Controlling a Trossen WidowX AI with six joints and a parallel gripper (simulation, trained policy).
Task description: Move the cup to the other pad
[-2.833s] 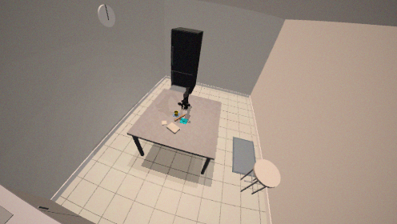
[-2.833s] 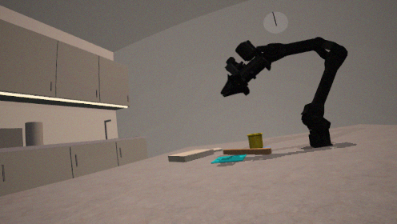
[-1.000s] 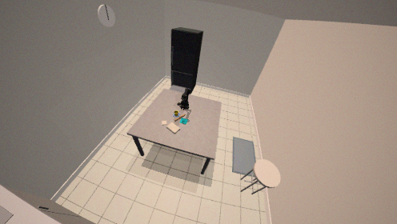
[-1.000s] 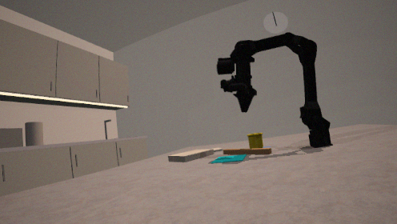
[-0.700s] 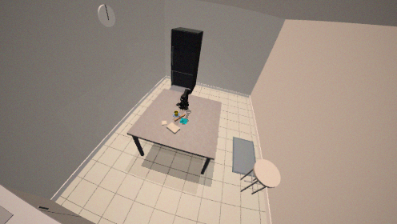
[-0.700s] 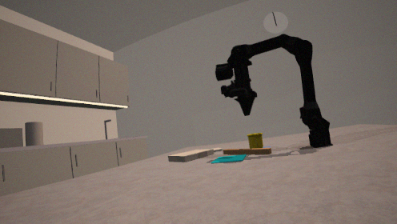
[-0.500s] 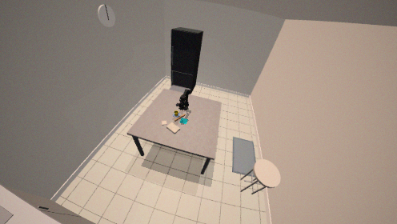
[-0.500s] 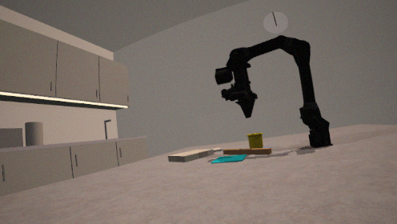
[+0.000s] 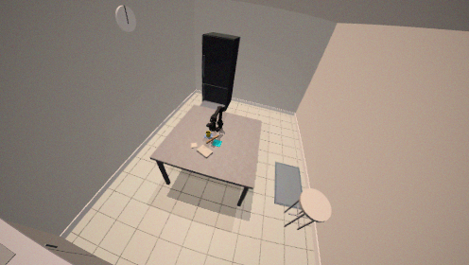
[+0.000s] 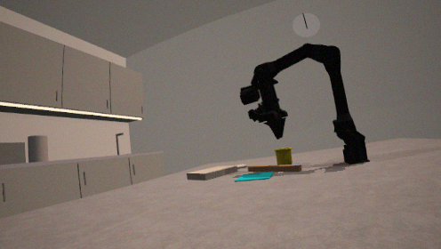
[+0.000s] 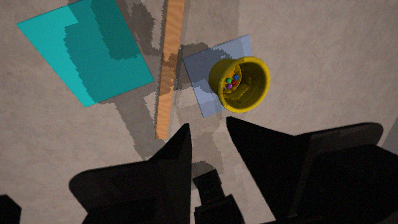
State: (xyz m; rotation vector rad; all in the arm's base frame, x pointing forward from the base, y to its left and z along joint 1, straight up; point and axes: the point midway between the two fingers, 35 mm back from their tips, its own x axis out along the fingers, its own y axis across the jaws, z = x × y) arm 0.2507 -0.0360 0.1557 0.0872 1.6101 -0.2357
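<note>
From the top, the arm (image 9: 217, 118) leans over the blue pad, likely to fetch the cup (image 9: 208, 134) (image 10: 284, 156) (image 11: 240, 84). In the exterior view, the gripper (image 10: 278, 137) (image 11: 208, 124) hangs above it, touching nothing. The wrist view shows fingers partly open, holding nothing; the upright cup keeps its marbles (image 11: 231, 81) on the blue pad (image 11: 200, 82), the stick (image 11: 169, 75) between pads.

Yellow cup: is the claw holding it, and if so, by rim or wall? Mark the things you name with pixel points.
Nothing is held. The claw (image 10: 278, 137) (image 11: 208, 124) is open above the table, and the cup (image 9: 208, 134) (image 10: 284, 156) (image 11: 239, 84) stands clear of both fingers.
</note>
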